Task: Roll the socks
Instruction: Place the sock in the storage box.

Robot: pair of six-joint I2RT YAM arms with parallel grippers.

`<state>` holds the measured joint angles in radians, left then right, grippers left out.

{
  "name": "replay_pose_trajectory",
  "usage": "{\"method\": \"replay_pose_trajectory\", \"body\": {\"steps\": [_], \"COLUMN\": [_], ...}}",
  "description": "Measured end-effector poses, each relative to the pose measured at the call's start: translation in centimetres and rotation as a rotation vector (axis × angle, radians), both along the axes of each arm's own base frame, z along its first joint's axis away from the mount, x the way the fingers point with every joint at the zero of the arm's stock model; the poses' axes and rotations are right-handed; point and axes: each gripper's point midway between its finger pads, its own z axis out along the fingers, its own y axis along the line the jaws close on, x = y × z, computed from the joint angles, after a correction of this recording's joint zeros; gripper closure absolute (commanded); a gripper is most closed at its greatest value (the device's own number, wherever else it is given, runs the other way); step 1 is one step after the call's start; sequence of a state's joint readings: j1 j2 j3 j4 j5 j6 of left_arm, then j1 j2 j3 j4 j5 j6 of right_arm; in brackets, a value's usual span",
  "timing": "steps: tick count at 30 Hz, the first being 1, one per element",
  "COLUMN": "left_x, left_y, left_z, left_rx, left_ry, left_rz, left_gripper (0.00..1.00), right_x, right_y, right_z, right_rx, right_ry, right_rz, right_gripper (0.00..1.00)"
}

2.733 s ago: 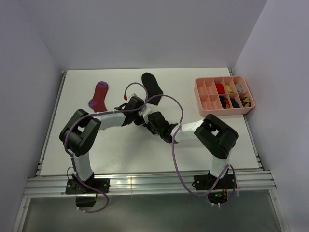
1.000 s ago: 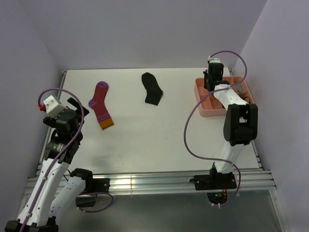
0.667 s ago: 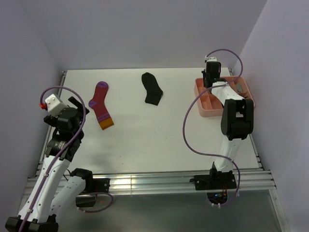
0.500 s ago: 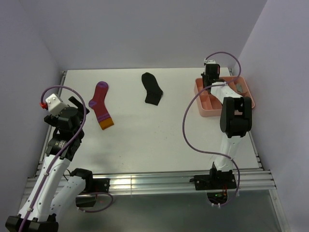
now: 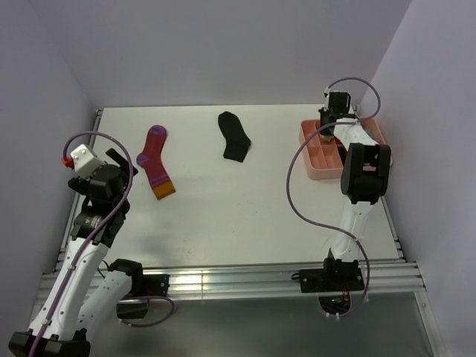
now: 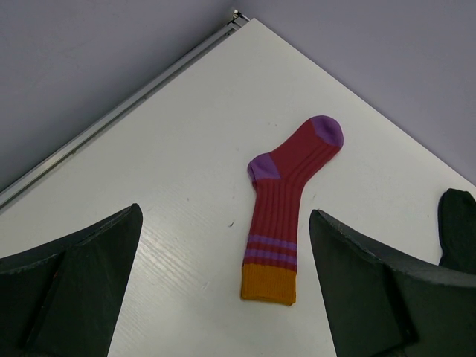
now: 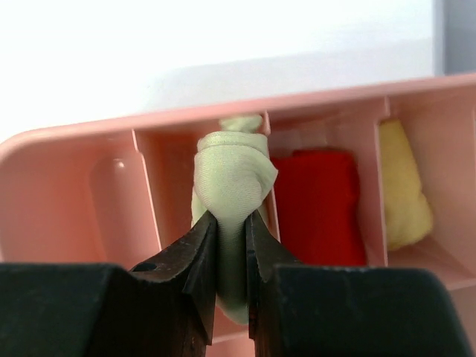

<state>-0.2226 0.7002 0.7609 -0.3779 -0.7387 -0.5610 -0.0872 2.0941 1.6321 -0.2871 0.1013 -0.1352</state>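
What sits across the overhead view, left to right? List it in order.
left gripper → magenta sock → black sock → pink tray

My right hand has swung from the middle of the bench out over the pink tray, cream sock pinched in it. My left hand has pulled back to the left edge, uncovering the orange end of the striped sock.

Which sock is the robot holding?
The rolled pale cream sock, pinched in the right hand over the pink tray. The striped magenta sock and the black sock lie flat on the table.
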Motion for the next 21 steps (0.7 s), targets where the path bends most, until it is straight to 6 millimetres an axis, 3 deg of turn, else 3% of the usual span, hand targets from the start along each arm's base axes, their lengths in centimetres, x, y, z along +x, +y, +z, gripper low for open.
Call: {"method": "replay_pose_trajectory", "body": {"steps": [8,14,21], "left_x": [0.0,0.1,0.2], "left_y": [0.0,0.0,0.0], "left_z": [-0.1,-0.4,-0.4], "left_rx": [0.000,0.002,0.001], "left_ry": [0.003,0.012,0.014], "left_rz": [0.000,0.002,-0.002], "left_gripper": [0.01,0.01,0.00], "right_x": [0.4,0.6,0.3], "right_y": [0.6,0.5,0.4], "right_z": [-2.6,-4.5,-4.7], "right_rx": [0.063,0.073,0.077], "right_ry": [0.109,0.193,0.203], "right_rz": [0.030,0.025,0.023], "right_gripper": [0.99,0.90,0.73]}}
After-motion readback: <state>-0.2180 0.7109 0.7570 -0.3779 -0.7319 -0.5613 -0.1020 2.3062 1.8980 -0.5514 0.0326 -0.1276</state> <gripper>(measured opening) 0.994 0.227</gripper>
